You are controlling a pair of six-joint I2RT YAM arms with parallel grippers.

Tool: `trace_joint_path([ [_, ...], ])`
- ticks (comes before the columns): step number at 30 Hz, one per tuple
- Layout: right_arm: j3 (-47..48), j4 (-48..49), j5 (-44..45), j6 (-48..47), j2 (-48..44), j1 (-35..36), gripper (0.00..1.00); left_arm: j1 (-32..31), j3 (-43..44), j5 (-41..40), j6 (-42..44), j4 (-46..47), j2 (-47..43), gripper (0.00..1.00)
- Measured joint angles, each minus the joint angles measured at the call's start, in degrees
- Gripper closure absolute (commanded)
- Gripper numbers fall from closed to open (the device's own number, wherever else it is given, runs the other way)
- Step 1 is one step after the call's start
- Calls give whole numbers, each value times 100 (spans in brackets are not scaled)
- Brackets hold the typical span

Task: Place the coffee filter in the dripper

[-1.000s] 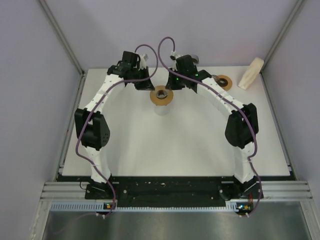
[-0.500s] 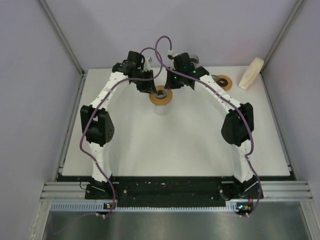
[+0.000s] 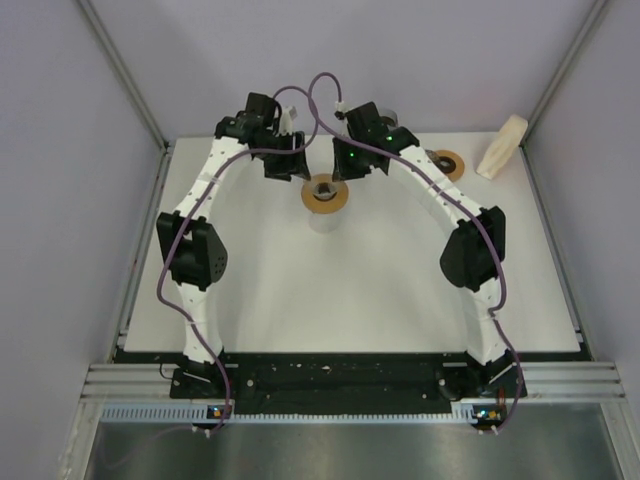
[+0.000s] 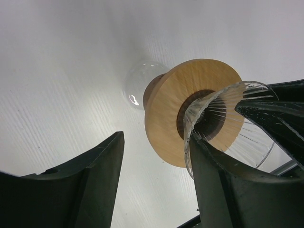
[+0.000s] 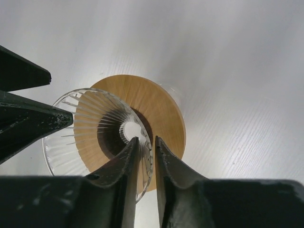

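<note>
- Bench (image 3: 300, 290): dripper (image 3: 325, 193) stands at frame centre. It is a glass vessel with a wooden collar (image 4: 171, 104).
- Left tool (image 4: 154, 142): jaws wide apart, holding nothing. The filter's rim sits just beside its finger (image 4: 228, 190) at frame right.
- Right tool (image 5: 146, 140): fingers drawn nearly together on the filter's rim, the cone wall between them.
- Wooden ring (image 3: 447, 163): flat on the bench, upper right, beside the right arm.
- Coffee filter (image 3: 502, 145): clear ribbed cone, at the grippers, in the dripper's wooden collar.
</note>
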Motion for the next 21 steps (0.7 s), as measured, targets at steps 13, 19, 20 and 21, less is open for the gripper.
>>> trace_joint_path([
  [13, 671, -435, -179, -160, 17, 0, 39, 160, 350, 232, 83, -63, -55, 25],
  [19, 839, -470, -243, -369, -190, -157, 41, 323, 354, 195, 260, -122, -192, 22],
  [20, 811, -466, -201, -413, -291, -214, 44, 367, 354, 160, 313, -142, -249, 22],
  [21, 721, -442, -133, -468, -466, -302, 45, 415, 354, 118, 372, -157, -321, 22],
])
